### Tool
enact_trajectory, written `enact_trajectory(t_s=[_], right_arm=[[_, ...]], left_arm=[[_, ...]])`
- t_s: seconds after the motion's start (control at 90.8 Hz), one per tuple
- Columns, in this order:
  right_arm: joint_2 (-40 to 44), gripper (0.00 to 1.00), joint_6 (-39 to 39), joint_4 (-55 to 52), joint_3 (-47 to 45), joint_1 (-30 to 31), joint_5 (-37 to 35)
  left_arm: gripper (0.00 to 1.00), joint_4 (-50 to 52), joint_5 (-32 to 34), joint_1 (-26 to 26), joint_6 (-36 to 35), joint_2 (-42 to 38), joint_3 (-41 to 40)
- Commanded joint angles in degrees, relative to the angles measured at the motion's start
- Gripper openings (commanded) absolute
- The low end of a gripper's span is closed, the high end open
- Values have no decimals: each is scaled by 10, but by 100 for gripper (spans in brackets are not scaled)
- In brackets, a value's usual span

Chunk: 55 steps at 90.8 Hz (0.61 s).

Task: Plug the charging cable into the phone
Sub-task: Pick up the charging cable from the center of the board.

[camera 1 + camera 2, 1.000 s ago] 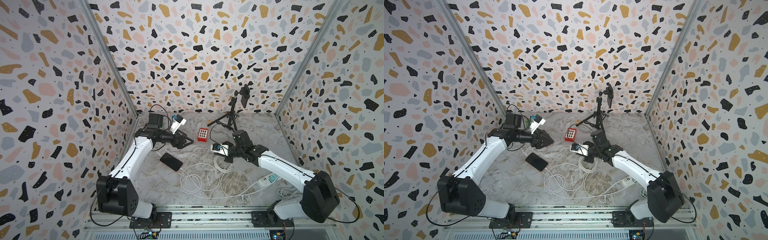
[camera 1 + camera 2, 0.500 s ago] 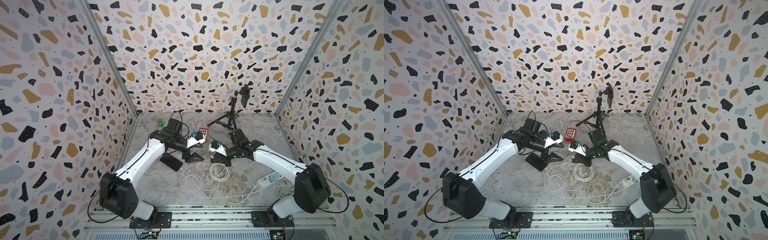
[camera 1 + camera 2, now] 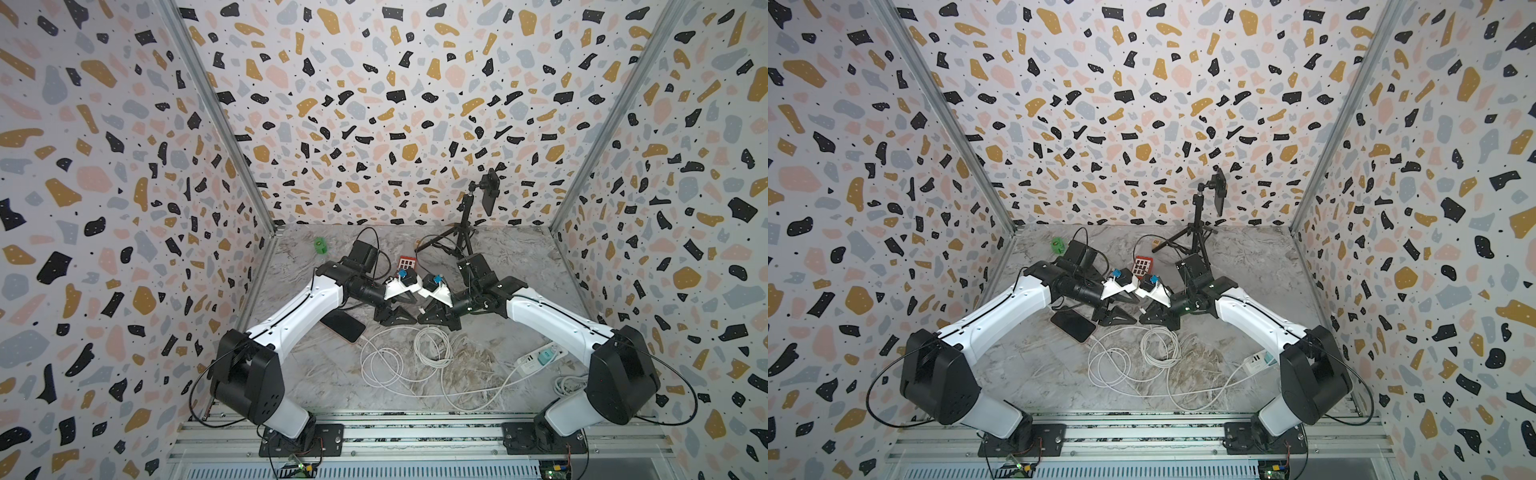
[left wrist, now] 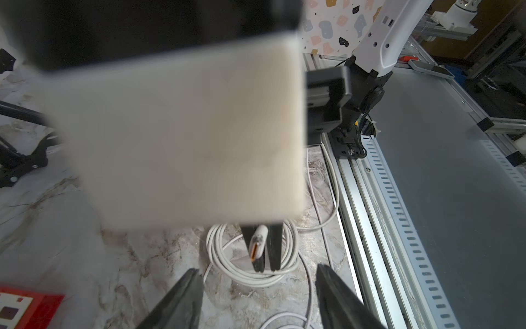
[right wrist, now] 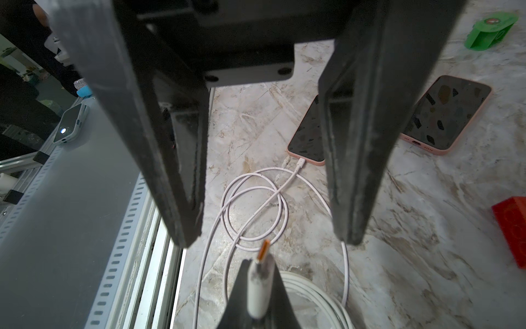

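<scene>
Right hand clamps the plug of the charging cable, fingers closed tight on the white sleeve and the orange tip jutting out in front. Facing it over the middle of the marble counter, the left hand stands wide, its two dark fingers spread well apart and gripping nothing. The plug's tip points into the gap between those fingers and touches neither. In both top views the two hands meet nearly tip to tip, low over the counter.

Most of the cable lies in a tight white coil on the counter just below the hands. Looser loops trail from there toward the power strip near the right arm's base.

The phone lies flat and screen up in its pink case, just beside the left forearm and apart from both hands. In the right wrist view a thin lead runs up to the phone's near edge and its small plug meets the case. Whether it is seated cannot be told, since a finger of the left hand hides part of the phone.

Behind the hands sit a red block, a green object and a black tripod.
</scene>
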<state>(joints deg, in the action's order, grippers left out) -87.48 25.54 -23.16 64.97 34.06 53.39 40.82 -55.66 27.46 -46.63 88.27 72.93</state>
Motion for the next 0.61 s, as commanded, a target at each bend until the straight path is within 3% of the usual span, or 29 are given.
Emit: enact_trajectory(t_s=[0.0,0.253,0.363,0.451,0.595], right_arm=[[3,0,-16,0,21,-2,24],[0,0,-22,5,18,-2,29],[1,0,-30,20,14,-2,36],[5,0,-35,30,10,-2,37],[17,3,-37,42,1,-3,38]], left_arm=[[59,-6,-36,4,13,0,25],[49,-10,-58,7,33,4,33],[29,-10,-59,9,37,8,36],[0,-8,-53,10,37,11,37],[0,-7,-45,9,39,12,37]])
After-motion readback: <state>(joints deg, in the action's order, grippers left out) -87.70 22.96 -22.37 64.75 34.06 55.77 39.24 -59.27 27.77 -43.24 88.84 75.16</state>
